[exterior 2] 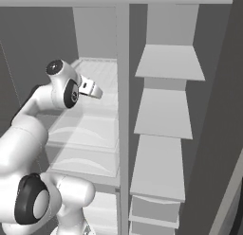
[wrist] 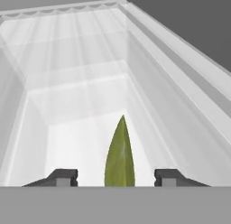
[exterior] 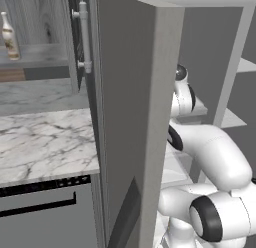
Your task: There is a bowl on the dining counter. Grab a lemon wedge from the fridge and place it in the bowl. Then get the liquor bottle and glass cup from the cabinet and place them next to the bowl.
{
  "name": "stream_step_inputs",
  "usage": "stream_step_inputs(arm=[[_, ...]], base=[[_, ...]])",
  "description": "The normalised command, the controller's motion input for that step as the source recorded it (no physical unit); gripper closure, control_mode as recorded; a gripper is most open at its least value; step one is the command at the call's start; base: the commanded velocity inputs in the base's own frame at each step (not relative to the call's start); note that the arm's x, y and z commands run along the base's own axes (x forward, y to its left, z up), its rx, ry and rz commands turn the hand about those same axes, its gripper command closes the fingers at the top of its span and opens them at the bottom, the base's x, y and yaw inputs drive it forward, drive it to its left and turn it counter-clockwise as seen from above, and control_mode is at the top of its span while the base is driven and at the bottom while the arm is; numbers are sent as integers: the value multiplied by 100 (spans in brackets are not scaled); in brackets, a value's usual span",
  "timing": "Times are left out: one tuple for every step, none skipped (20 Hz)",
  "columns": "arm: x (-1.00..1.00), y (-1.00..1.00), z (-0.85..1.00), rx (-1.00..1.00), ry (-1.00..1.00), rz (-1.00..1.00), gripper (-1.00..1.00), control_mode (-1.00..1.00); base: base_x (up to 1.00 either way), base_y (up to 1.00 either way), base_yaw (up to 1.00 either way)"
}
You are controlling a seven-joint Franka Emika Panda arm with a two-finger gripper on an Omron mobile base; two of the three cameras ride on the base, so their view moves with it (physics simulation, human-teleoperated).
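Gripper [wrist: 113, 178] sits lowest in the hand view, fingers [wrist: 63, 177] parted with a clear gap on either side of the lemon wedge [wrist: 119, 155]; no contact visible, nothing held. Wedge stands on edge, yellow-green, pointed tip away from the camera, on the floor of a translucent white fridge drawer [wrist: 149, 114], nearer its right side wall. Beyond it the drawer's ribbed back edge.

Right base view: arm reaches into the open fridge [exterior 2: 123, 87], hand above the upper drawer, left of the central divider; shelves of the other compartment to the right.

Left base view: marble counter [exterior: 45, 142] left of the fridge door; further back, liquor bottle [exterior: 9, 37] upright on the cabinet [exterior: 35, 52] shelf.
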Motion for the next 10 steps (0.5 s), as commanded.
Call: stream_step_inputs(arm=[[8,0,-10,0,0,0,100,-100],[1,0,-13,0,0,0,100,-100],[0,0,-18,0,0,1,100,-100],[0,0,-20,0,3,2,100,-100],[0,0,-16,0,0,0,100,-100],[0,0,-14,0,0,0,100,-100],[0,0,-6,0,0,0,100,-100],[0,0,-5,0,3,0,100,-100],[0,0,-6,0,0,0,100,-100],[0,0,-6,0,0,0,100,-100]], base=[[0,0,0],[0,0,0],[0,0,0],[0,0,0],[0,0,0],[0,0,0],[0,0,0],[0,0,0],[0,0,0],[0,0,0]])
